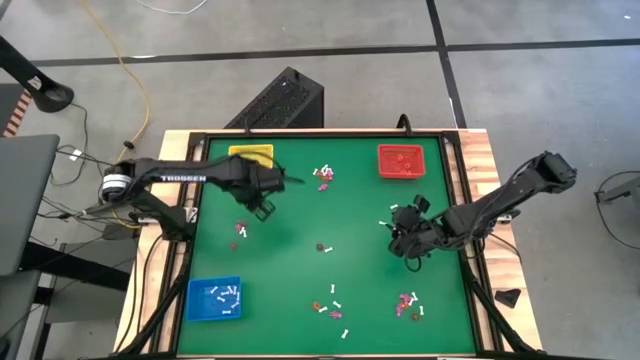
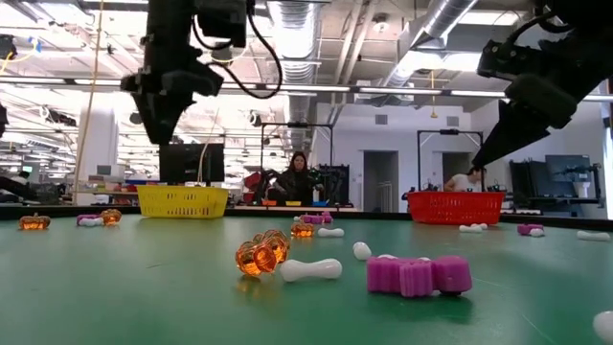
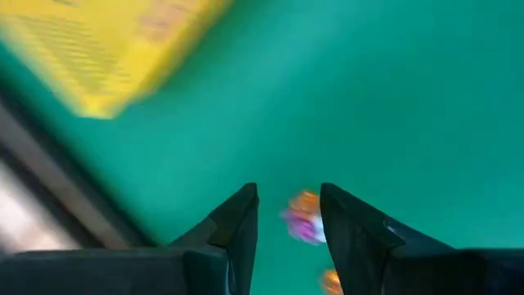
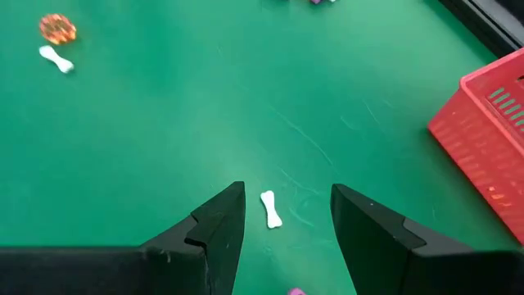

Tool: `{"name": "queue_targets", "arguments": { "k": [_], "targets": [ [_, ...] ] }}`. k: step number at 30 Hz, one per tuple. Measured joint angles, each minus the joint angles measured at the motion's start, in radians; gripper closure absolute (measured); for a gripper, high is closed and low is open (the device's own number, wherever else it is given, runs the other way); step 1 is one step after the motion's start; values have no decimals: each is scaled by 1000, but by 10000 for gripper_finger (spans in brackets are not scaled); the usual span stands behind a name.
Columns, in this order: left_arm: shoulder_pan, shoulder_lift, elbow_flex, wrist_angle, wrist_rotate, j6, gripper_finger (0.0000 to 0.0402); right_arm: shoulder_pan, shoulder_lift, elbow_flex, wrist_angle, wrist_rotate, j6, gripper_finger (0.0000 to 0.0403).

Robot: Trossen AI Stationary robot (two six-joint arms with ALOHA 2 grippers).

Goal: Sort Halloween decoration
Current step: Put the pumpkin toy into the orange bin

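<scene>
While right claw point(image 4: 282, 221) gapes empty, white bone point(image 4: 271, 208) lies lengthwise between fingers, left claw point(image 3: 288, 217) part-open, empty

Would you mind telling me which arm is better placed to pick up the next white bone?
Probably the right: its open claw hangs directly over a white bone. The left claw hangs by the yellow tray, framing purple and orange trinkets instead.

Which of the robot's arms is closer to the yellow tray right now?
The left. The left gripper hangs just in front of the yellow tray, on the table's left half. The right gripper is far across the table, nearer the red tray.
</scene>
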State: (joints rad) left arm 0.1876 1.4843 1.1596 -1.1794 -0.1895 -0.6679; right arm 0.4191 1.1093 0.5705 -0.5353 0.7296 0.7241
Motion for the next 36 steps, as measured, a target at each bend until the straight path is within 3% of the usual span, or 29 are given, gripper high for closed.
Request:
{"name": "queue_targets", "arguments": {
  "k": [4, 8, 14, 21, 36],
  "targets": [
    [-76, 6, -75, 53, 175, 14, 278, 0, 38, 0, 0, 0, -1, 192],
    [-150, 7, -145, 49, 262, 10, 278, 0, 63, 0, 1, 0, -11, 192],
    [-247, 8, -249, 76, 270, -47, 278, -1, 75, 0, 67, -2, -78, 192],
    [-281, 8, -348, 180, 260, -69, 278, -1, 75, 0, 173, -27, -164, 192],
    [-330, 8, -398, 257, 255, -63, 256, -1, 75, 0, 179, -52, -176, 192]
  ]
}}
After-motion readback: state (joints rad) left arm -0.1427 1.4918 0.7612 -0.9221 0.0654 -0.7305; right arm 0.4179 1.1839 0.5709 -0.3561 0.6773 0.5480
